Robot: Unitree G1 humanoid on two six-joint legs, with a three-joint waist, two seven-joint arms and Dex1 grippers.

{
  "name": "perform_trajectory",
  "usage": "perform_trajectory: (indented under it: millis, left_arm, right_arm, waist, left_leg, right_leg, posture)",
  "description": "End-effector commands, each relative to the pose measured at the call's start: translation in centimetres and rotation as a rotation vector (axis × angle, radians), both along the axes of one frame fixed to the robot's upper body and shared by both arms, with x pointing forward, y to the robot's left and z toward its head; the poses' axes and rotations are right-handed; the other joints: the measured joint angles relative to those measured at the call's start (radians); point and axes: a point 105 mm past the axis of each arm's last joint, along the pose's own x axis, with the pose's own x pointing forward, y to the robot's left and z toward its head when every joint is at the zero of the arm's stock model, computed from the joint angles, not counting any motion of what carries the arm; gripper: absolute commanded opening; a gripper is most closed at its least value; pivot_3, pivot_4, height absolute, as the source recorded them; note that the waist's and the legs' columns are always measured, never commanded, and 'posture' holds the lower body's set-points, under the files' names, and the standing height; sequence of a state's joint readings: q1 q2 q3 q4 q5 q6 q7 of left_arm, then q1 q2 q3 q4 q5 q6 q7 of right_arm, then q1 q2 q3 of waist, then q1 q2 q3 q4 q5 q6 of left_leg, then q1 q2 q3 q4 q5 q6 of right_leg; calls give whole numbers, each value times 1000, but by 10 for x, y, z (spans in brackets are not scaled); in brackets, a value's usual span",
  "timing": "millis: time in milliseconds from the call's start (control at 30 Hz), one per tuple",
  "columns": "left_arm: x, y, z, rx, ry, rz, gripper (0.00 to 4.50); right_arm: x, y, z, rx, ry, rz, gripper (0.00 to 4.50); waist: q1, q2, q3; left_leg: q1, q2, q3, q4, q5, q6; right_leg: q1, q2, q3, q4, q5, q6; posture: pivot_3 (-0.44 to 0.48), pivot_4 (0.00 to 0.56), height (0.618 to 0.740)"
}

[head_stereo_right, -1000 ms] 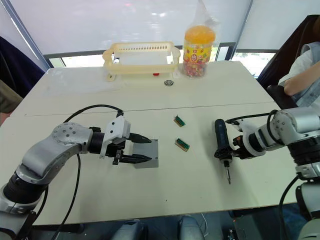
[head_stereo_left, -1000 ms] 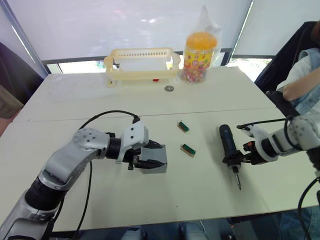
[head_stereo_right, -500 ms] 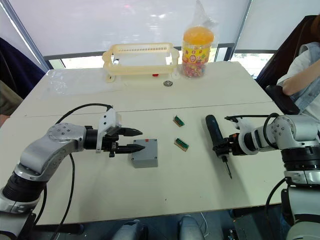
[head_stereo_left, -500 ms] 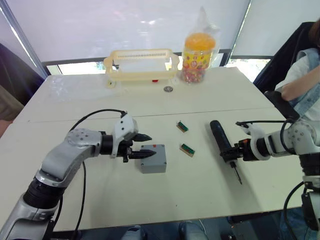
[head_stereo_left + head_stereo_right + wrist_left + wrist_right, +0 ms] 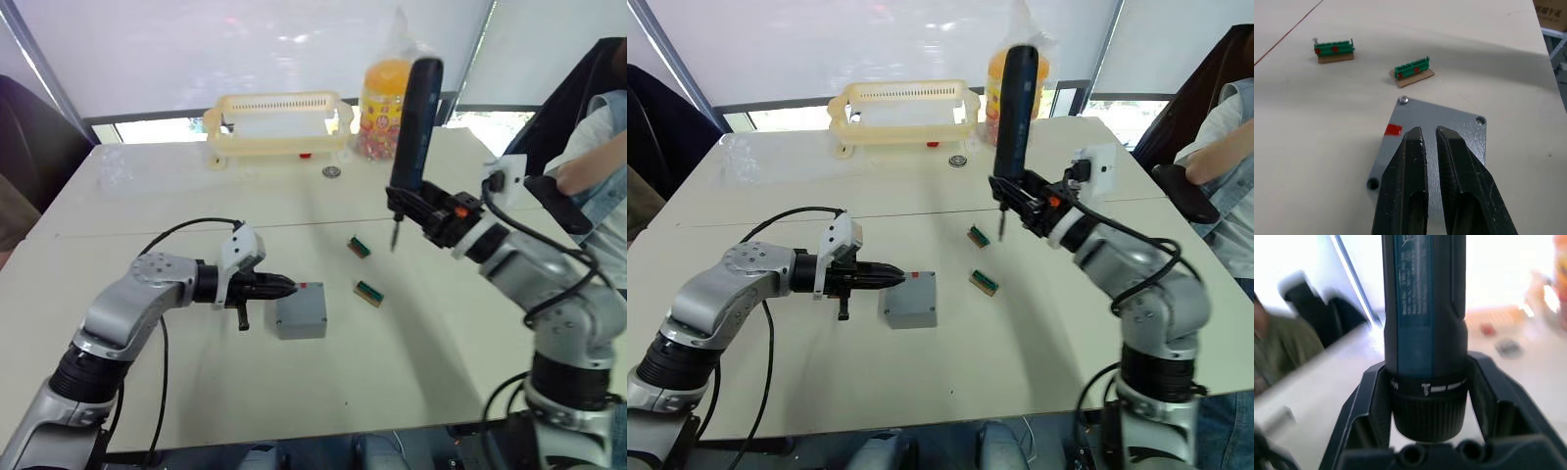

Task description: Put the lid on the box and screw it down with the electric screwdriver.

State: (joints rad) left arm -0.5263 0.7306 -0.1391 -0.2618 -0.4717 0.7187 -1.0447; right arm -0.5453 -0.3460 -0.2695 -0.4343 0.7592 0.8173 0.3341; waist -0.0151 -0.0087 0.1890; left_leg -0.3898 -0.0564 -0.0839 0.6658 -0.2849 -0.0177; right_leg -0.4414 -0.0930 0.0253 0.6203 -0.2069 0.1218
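A pale table [image 5: 411, 372] fills the head-camera view. At its centre sits the grey box [image 5: 301, 310], and the lid [image 5: 1437, 129] already lies flat on top of it, with a small red mark near one edge and screw holes at its corners. The left gripper [image 5: 284, 286] reaches in from nine o'clock; its two black fingers [image 5: 1408, 181] are drawn nearly together with a narrow slit between them, pinching nothing, their tips resting over the lid's edge. The right gripper [image 5: 416, 201], at about two o'clock from the box and raised well above the table, is clamped around the lower end of the electric screwdriver [image 5: 411, 122], which stands nearly upright with its thin metal bit pointing down. Two small green-and-brown pieces [image 5: 368, 291] lie on the table between the box and the screwdriver. At twelve o'clock, along the far edge, stand a cream plastic rack [image 5: 276, 125] and a jar [image 5: 377, 108] with an orange top. A seated person's arm [image 5: 588, 166] shows at three o'clock.
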Motion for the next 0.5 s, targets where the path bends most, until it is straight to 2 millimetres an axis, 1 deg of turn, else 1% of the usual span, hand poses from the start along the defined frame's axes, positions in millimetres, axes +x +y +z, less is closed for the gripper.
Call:
perform_trajectory:
  millis: [33,167,267,333,500]
  left_arm:
    - [-9,0,7,32,-32,-29,412]
    - [-8,-4,2,33,-28,-23,412]
    - [-5,-10,-9,76,-46,-37,412]
    - [-4,-12,-13,90,-51,-39,412]
    - [-3,-9,-33,177,-61,-55,412]
  right_arm:
    - [-16,30,8,34,-146,50,1789]
    - [-18,46,1,93,-175,77,1789]
    - [-19,59,-14,70,-168,104,1789]
    - [-19,64,-21,59,-168,112,1789]
    - [-18,75,-34,18,-178,122,1789]
  waist:
    - [0,0,0]
    - [0,0,0]
    - [2,0,0]
    - [-1,0,0]
    - [-4,0,0]
  left_leg:
    - [0,0,0,0,0,0]
    - [0,0,0,0,1,-1]
    - [0,-1,-1,0,2,-3]
    - [0,-2,0,0,2,-3]
    - [0,-1,0,-1,2,-3]
  right_leg:
    - [0,0,0,0,0,0]
    - [0,0,0,0,0,0]
    - [0,0,0,0,0,0]
    - [0,0,0,0,0,0]
    - [-1,2,0,1,0,-1]
  posture:
    - [0,150,740]
    - [0,150,740]
    - [0,150,740]
    - [0,150,740]
    - [0,150,740]
